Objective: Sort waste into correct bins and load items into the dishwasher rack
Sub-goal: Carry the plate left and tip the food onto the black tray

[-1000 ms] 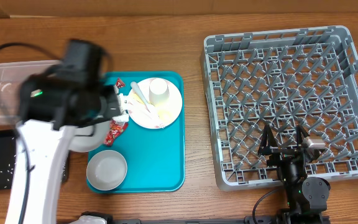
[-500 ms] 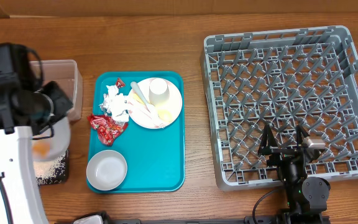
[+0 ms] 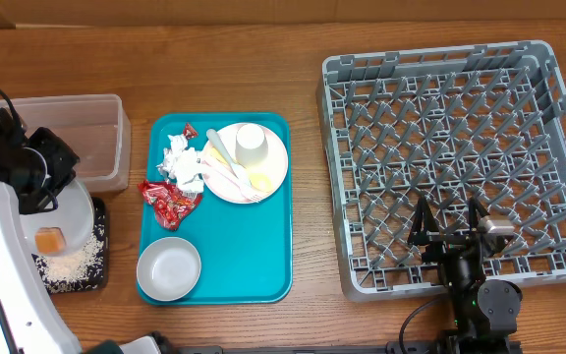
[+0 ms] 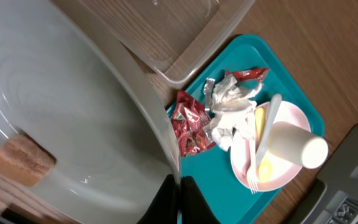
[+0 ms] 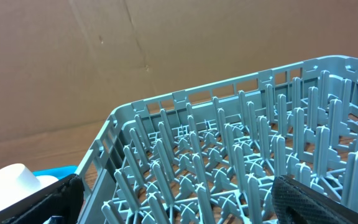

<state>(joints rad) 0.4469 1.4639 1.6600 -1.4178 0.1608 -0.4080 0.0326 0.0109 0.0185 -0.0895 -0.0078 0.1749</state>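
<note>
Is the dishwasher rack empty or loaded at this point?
Empty. The overhead view shows no dishes among the pegs of the rack; the cup and bowl sit on the teal tray.

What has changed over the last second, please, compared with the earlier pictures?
The left claw, still shut on the white plate, carried it left off the teal tray to above the black tray, where rice now lies heaped. The right claw, the rack and the remaining tray contents stayed put.

Grained wood table (image 3: pixel 263 39), glossy teal plastic tray (image 3: pixel 254 246), matt grey plastic rack (image 3: pixel 430 61), shiny red wrappers (image 3: pixel 170 200)
</note>
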